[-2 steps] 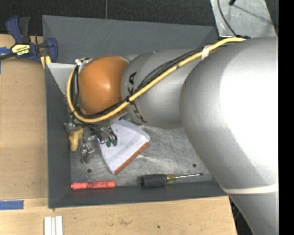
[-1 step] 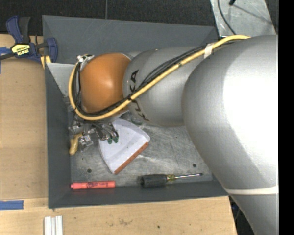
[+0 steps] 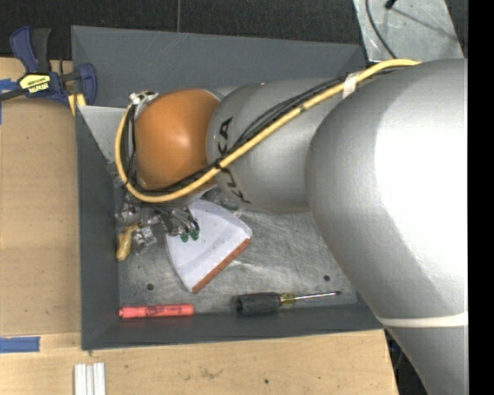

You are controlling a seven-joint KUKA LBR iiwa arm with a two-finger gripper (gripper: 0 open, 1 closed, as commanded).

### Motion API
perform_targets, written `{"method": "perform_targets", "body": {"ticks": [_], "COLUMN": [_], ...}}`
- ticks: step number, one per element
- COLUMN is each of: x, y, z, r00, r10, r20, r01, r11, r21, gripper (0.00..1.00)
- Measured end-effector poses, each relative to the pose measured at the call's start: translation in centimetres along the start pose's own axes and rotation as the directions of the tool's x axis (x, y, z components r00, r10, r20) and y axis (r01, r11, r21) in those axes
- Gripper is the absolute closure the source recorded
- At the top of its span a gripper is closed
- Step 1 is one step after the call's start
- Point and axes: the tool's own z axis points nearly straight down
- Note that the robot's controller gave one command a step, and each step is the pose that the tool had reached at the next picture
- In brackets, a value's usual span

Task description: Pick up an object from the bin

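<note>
My gripper is low in the bin's left part, mostly hidden under the arm's orange cover; only its metal underside with small fittings shows. Just right of it, touching or nearly so, lies a white wedge-shaped block with a brown edge, partly under the arm. Along the front wall lie a red marker pen at the left and a screwdriver with a black handle and thin metal shaft at the right.
The big silver arm covers the bin's back and right side. The bin's left wall stands close to the gripper. Bare floor shows between the white block and the front wall.
</note>
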Motion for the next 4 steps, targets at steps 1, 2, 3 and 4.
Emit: {"method": "perform_targets", "body": {"ticks": [1,2,3,4], "x": [0.2,0.4,0.2,0.1], "y": [0.0,0.0,0.0,0.0], "z": [-0.5,-2.3,-4.0,-5.2], "r00": [1.0,1.0,1.0,1.0], "r10": [0.0,0.0,0.0,0.0], "r20": [-0.01,-0.029,-0.028,-0.025], "r01": [0.0,0.0,0.0,0.0], "r11": [1.0,1.0,1.0,1.0], "r21": [0.001,0.002,0.001,0.001], "gripper": [1.0,1.0,1.0,1.0]}}
